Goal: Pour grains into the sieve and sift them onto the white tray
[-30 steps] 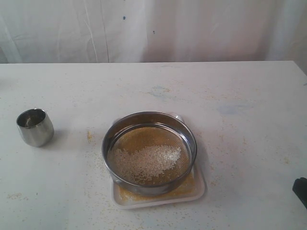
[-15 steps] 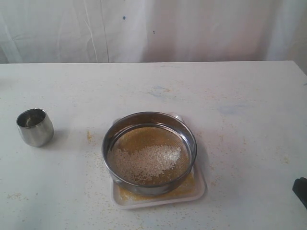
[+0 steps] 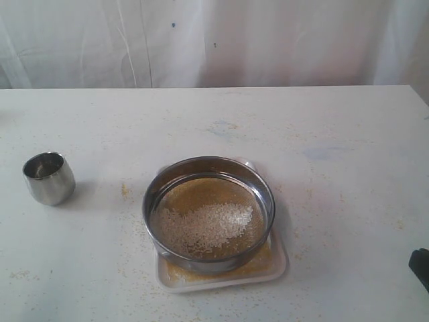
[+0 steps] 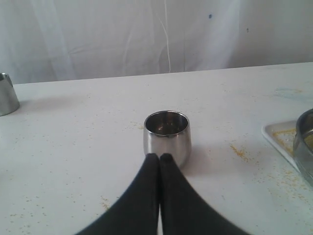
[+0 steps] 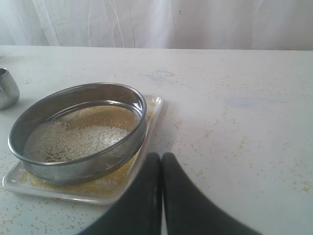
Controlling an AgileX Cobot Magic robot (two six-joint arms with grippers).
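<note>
The wide steel-rimmed sieve rests on the white tray near the table's front middle. White rice-like kernels lie on its mesh, and golden-yellow granules cover the tray under it. In the right wrist view the sieve and tray sit just beyond my right gripper, which is shut and empty. My left gripper is shut too, holding nothing, its tips just short of the small steel cup. That cup stands upright at the left.
Stray yellow granules dot the table around the tray. A dark part of the right arm shows at the right edge. Another steel vessel stands at the edge of the left wrist view. A white curtain hangs behind the table.
</note>
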